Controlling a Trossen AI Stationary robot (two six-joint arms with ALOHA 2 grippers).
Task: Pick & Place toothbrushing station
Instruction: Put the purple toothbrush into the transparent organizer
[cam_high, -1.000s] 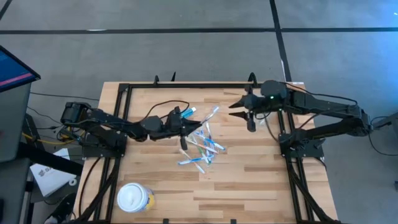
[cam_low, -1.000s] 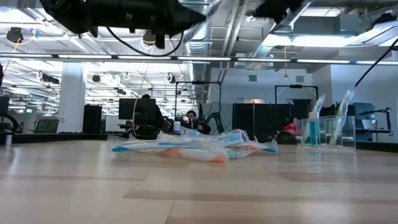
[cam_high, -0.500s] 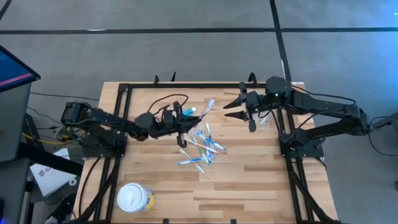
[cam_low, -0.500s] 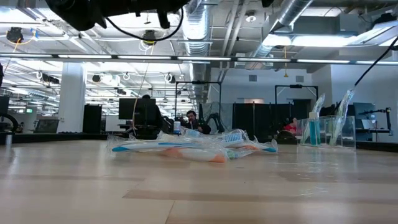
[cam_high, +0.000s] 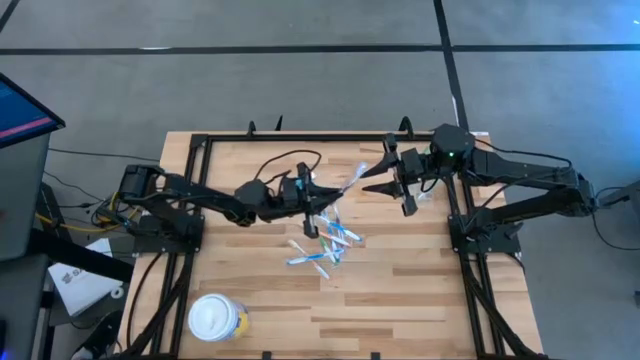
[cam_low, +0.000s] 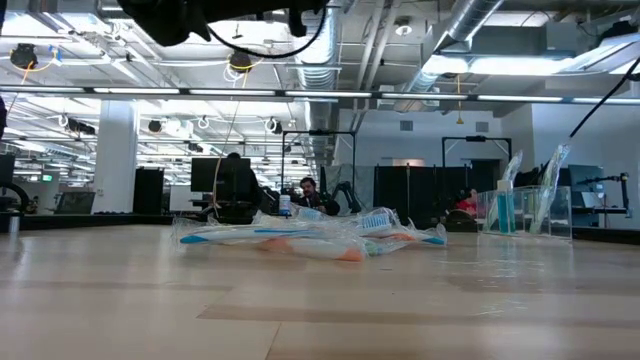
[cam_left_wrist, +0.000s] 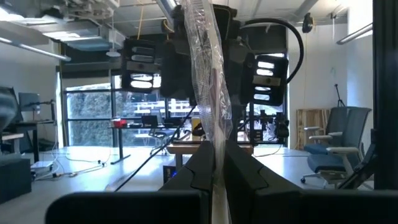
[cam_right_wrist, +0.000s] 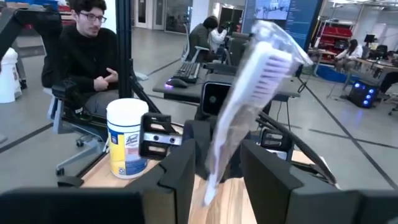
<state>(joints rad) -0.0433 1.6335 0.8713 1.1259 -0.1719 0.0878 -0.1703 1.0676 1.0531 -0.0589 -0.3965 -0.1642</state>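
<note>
My left gripper (cam_high: 316, 196) is shut on one toothbrush (cam_high: 345, 180) in a clear wrapper, held above the table's middle. The brush's bristle head (cam_right_wrist: 267, 59) reaches just short of the fingers of my right gripper (cam_high: 372, 180), which stands open, facing the left gripper. Those fingers (cam_right_wrist: 177, 171) do not touch the brush. A pile of wrapped toothbrushes (cam_high: 325, 240) lies flat on the table below. At the right, a clear tumbler (cam_low: 525, 212) stands upright with a few brushes and a blue tube in it. My left gripper pinches the wrapped toothbrush's handle end (cam_left_wrist: 217, 155) between its two fingers. The fingers come from the table's left, slanting upward, and lie along the brush. The brush sticks out past the fingertips toward the right gripper, lifted clear of the table.
A yellow tub with a white lid (cam_high: 217, 318) stands near the table's near left corner. A black frame (cam_high: 300, 137) runs along the table's far edge and sides. A person (cam_right_wrist: 87, 56) sits beyond the table's left side.
My left gripper has risen and gone toward the table's right with the toothbrush, tipping upward, so the brush's head now sits just in front of the right gripper's fingers. My right gripper has tipped up to level, staying open.
</note>
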